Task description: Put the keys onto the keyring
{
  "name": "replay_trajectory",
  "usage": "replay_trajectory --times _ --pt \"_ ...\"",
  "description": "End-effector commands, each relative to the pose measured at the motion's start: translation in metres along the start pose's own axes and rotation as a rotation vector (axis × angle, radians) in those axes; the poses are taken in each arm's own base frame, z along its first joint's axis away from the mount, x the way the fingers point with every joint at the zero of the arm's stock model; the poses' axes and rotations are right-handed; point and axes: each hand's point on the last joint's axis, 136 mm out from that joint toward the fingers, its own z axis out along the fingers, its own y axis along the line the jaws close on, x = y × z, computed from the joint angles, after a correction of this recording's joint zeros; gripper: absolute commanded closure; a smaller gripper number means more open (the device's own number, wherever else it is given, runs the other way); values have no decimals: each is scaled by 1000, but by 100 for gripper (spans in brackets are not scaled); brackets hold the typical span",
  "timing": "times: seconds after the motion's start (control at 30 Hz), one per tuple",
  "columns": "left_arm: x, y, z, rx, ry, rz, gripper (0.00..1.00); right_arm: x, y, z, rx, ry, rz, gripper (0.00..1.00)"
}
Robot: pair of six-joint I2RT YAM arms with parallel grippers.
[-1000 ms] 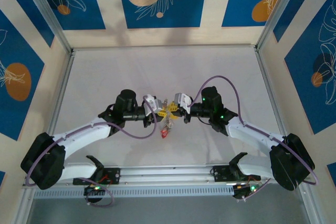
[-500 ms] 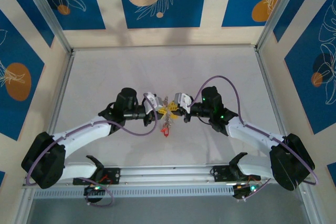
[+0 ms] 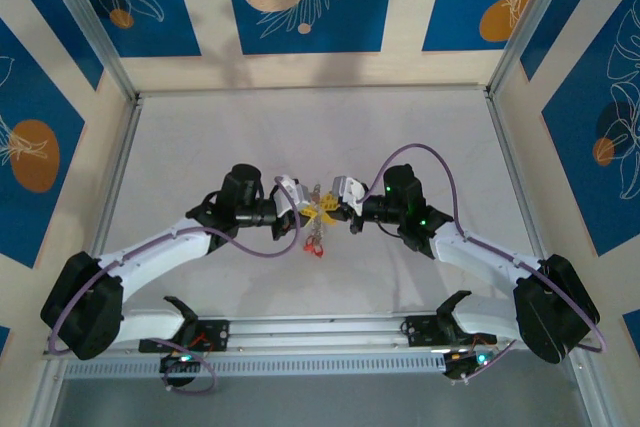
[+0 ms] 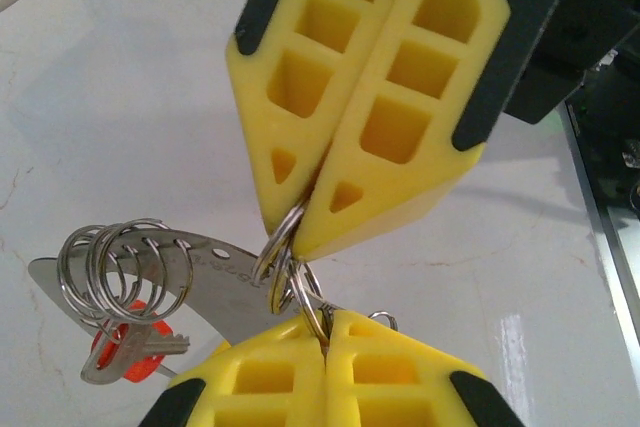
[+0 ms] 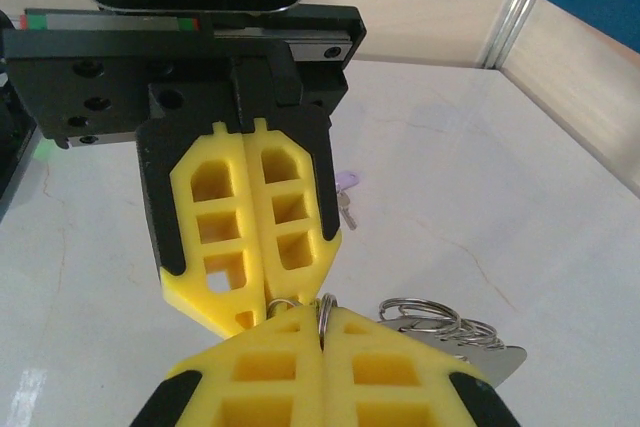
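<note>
At the centre of the top view the left gripper (image 3: 311, 213) and right gripper (image 3: 333, 211) meet tip to tip. Both are clamped on the same small silver wire loops (image 4: 285, 277), which link to the flat grey metal keyring (image 4: 222, 269). In the left wrist view the keyring's long axis runs from the pinch toward the left, with a red-headed key (image 4: 125, 355) hanging beneath. A pale purple key (image 5: 346, 185) lies on the white table (image 5: 450, 177) just beside the left gripper.

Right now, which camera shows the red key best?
Left wrist: the red key hangs close and sharp under the small rings, head and blade both clear. Top external gives it as just a tiny red speck.
</note>
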Motion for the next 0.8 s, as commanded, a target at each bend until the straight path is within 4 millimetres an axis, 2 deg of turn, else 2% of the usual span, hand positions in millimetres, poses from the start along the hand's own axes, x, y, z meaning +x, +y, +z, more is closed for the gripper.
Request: replay_trajectory --times 0.0,0.2,0.33,0.5,0.77 --pt "-10 1 -4 10 6 72 100 -21 -8 -5 6 -46 13 100" --pt "0 8 -5 -24 69 95 99 -19 -8 -9 2 -42 39 100" --pt "-6 6 -5 -18 47 104 81 -17 -7 -9 -2 -36 45 100" --pt "-14 2 -3 19 8 102 74 -15 -8 -7 4 -32 43 100" --pt "-5 2 -1 19 36 107 76 -16 -9 -6 8 -35 40 100"
